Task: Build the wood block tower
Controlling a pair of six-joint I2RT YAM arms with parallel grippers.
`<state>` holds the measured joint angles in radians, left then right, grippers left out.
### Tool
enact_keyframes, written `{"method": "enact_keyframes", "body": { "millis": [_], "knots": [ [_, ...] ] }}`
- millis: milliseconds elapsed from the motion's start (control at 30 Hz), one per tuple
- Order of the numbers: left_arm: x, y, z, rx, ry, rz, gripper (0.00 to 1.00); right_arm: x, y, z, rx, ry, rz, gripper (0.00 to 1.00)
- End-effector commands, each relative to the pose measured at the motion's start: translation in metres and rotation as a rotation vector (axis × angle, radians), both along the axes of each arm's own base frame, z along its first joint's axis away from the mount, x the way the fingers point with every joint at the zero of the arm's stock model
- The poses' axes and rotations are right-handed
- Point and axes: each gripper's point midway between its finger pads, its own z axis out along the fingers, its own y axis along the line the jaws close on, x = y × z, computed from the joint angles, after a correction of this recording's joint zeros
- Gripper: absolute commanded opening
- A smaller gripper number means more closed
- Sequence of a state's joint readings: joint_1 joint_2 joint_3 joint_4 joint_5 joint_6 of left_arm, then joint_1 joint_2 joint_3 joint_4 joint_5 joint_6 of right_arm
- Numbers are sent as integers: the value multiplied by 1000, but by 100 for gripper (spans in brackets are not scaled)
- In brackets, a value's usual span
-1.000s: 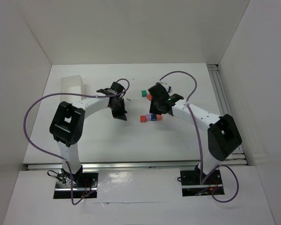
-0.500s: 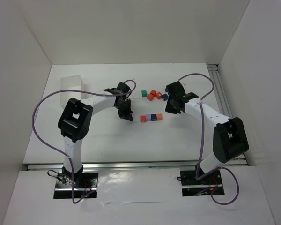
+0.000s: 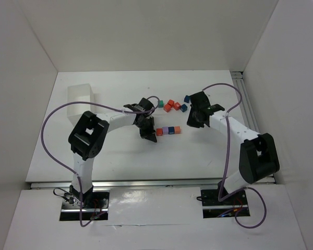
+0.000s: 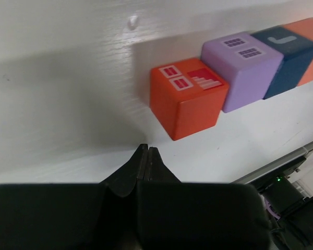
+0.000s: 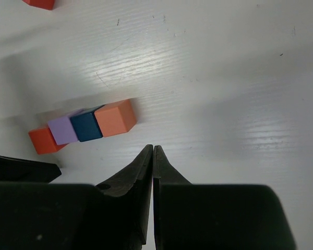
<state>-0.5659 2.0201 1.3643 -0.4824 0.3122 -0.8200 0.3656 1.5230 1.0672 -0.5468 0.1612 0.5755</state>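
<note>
A single-layer row of wood blocks lies mid-table: red (image 3: 159, 132), purple (image 3: 166, 130), dark blue (image 3: 171, 129), orange (image 3: 177, 129). Nothing is stacked on it. In the left wrist view my left gripper (image 4: 147, 148) is shut and empty, its tip just short of the red end block (image 4: 185, 99), with the purple (image 4: 240, 67) and dark blue (image 4: 287, 57) blocks beyond. My right gripper (image 5: 153, 147) is shut and empty, a little apart from the orange end block (image 5: 115, 117). From above, the left gripper (image 3: 152, 138) and the right gripper (image 3: 191, 123) flank the row.
Loose blocks lie behind the row: a teal one (image 3: 160, 103), three red or orange ones (image 3: 170, 105), two dark blue ones (image 3: 185, 103). A white rectangular tray (image 3: 79, 95) stands at the back left. White walls enclose the table.
My left gripper has moved right, up to the row's red end. My right gripper has pulled away to the right, uncovering the loose blocks behind the row.
</note>
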Motion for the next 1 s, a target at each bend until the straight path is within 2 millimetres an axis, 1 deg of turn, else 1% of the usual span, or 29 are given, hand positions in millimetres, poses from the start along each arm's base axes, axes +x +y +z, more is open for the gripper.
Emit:
{"method": "enact_keyframes", "body": {
  "millis": [0,133,200,267,333,367,633,667,700,733,767,833,900,933,967],
  "knots": [
    [19,-12,18,-40,-52,28,0,-1,-8,18,4,-43,-7,10],
    [26,-15,14,-34,-58,32,0,-4,-9,18,-1,-43,1,10],
    [26,-15,10,-29,-50,32,0,-3,-12,18,-2,-43,-9,10],
    [28,-16,13,-34,-58,32,0,-3,-12,18,-2,-43,-9,10],
    [28,-15,8,-22,-55,35,0,-3,-12,18,-2,-43,-9,10],
    [26,-18,8,-22,-55,26,0,-3,-12,18,-2,-43,-9,10],
    [26,-17,8,-19,-65,7,0,-3,-11,15,2,-32,-3,10],
    [22,-20,14,-23,-70,-2,0,-3,-11,15,3,-32,-3,10],
    [22,-20,18,-28,-77,-2,0,-3,-11,15,3,-32,-3,10],
    [19,-17,18,-20,-74,-13,0,-3,-11,15,3,-32,-3,10],
    [14,-19,23,-21,-74,-23,0,-3,-11,15,3,-32,-3,10],
    [4,-14,30,-23,-78,-47,0,-2,-8,12,7,-29,11,10],
    [-11,-8,32,-7,-65,-74,0,-3,-7,3,6,1,17,10],
    [-14,-6,42,-14,-89,-94,0,0,-6,3,6,0,17,10],
    [-18,0,43,7,-88,-100,0,-1,-4,0,6,12,31,10]
  ]
}}
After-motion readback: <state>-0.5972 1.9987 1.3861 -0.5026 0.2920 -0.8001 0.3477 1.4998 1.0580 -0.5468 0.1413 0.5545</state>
